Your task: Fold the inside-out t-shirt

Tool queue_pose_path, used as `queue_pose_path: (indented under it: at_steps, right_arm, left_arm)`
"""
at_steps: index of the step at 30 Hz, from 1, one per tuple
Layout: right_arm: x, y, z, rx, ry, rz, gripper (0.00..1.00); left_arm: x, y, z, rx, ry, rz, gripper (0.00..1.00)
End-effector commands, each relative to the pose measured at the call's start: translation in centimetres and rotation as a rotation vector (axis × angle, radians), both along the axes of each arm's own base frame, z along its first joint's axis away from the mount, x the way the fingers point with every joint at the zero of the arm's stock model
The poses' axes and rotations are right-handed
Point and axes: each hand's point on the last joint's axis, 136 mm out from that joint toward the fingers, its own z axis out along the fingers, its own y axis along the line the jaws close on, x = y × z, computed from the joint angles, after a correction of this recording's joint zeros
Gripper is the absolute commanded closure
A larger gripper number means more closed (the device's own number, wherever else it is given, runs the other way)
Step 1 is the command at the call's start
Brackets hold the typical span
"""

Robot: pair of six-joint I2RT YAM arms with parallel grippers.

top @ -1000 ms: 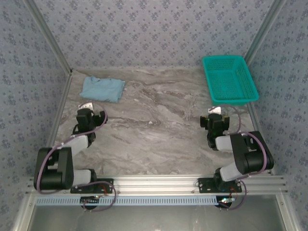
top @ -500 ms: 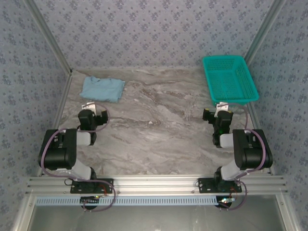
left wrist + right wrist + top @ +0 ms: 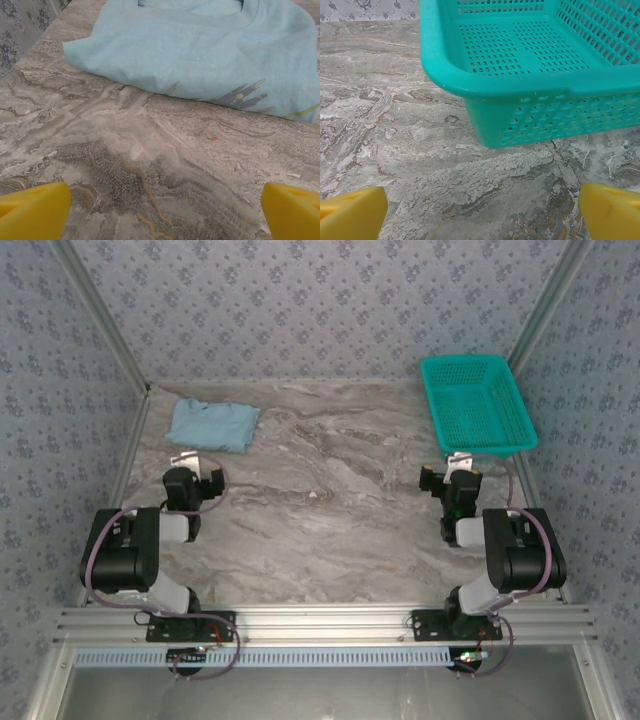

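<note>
— Where's the t-shirt [image 3: 212, 424]?
— Folded flat at the far-left corner of the table [image 3: 330, 510], graphic peeking out along its near edge.
— And the left gripper [image 3: 193, 468]?
— Just short of it, jaws spread wide, holding nothing.
— The right gripper [image 3: 458, 470]?
— Also wide apart and empty, facing the near end of the basket [image 3: 477, 405].

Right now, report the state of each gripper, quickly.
Left gripper: open, holding nothing; the t-shirt lies ahead, untouched.
Right gripper: open, holding nothing; the teal basket stands ahead.
</note>
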Motion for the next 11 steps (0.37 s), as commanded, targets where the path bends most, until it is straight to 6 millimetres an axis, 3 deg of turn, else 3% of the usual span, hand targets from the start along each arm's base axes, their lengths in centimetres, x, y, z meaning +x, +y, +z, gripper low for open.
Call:
queue_pose_path:
  at_steps: [1, 11]
  right_arm:
    - [0.37, -0.09, 0.5, -0.02, -0.018, -0.009, 0.0]
    - [0.49, 0.44, 0.43, -0.019, -0.013, 0.02, 0.0]
  left_arm:
    - [0.83, -0.39, 1.54, 0.002, -0.052, -0.025, 0.02]
    - [0.86, -0.41, 1.59, 0.0, -0.054, -0.025, 0.02]
